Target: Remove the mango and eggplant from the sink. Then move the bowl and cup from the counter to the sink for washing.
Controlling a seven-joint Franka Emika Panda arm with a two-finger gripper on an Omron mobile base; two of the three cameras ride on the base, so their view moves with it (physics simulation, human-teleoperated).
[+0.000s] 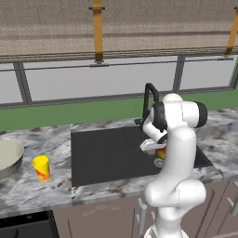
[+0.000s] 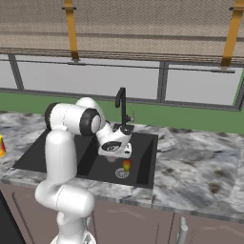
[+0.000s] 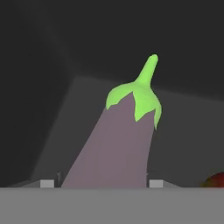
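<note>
The eggplant (image 3: 118, 144), pale purple with a green stem cap, stands close up between my gripper's (image 3: 101, 183) two fingertips, stem pointing away from the camera, and the jaws are open around it. The gripper (image 1: 151, 148) (image 2: 113, 155) hangs low inside the dark sink (image 1: 102, 158) at its right end. The red-yellow mango (image 1: 161, 154) (image 2: 127, 165) lies just beside it near the round drain (image 2: 122, 173), and shows as a red edge (image 3: 215, 180) in the hand view. The yellow cup (image 1: 41, 168) and the pale bowl (image 1: 8, 158) stand on the marbled counter (image 1: 51, 139) left of the sink.
A black curved faucet (image 1: 149, 100) (image 2: 122, 107) rises behind the sink, right by my arm's wrist. More marble counter (image 2: 200, 162) stretches to the sink's right. Windows and a green sill run along the back wall.
</note>
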